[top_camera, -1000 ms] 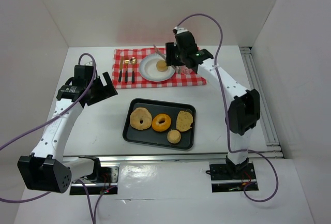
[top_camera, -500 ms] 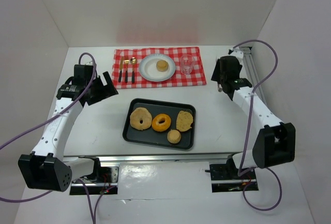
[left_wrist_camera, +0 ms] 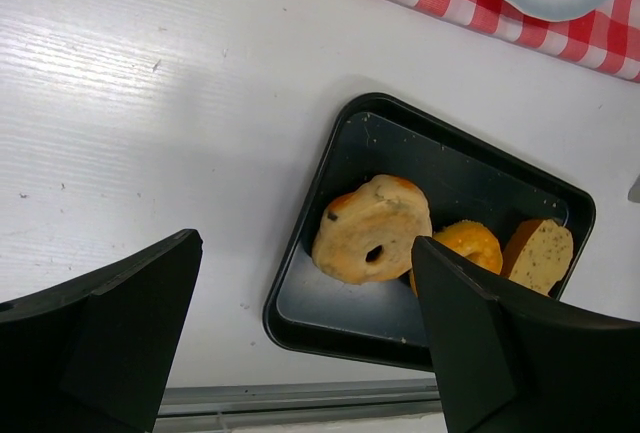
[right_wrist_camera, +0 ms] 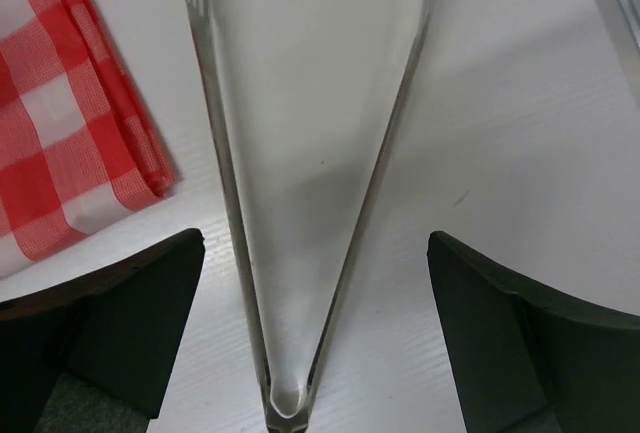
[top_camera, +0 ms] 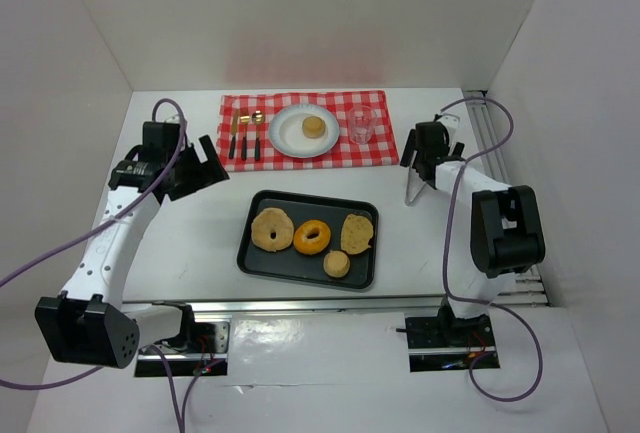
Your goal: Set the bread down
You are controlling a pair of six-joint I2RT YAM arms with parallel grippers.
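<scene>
on the far side of the worktop (top_camera: 200,233), top view: the bread (top_camera: 314,127) sits on the white plate (top_camera: 285,139), and the plate sits on the checked cloth (top_camera: 385,153). a glass (top_camera: 361,125) stands just beside the plate. a like bun (top_camera: 337,264) lies in the black tray (top_camera: 255,259), nearer the arms. left tool (top_camera: 195,171) hangs left of the tray; right tool (top_camera: 415,163) is low, off the cloth's right edge.

left wrist view: tool spread wide, pinching nothing, above the bare worktop left of the tray.

right wrist view: fingers (right_wrist_camera: 110,313) wide apart over bare worktop. between them, touching neither, is a thin shiny v (right_wrist_camera: 285,411), probably tongs, though the view is poor.
</scene>
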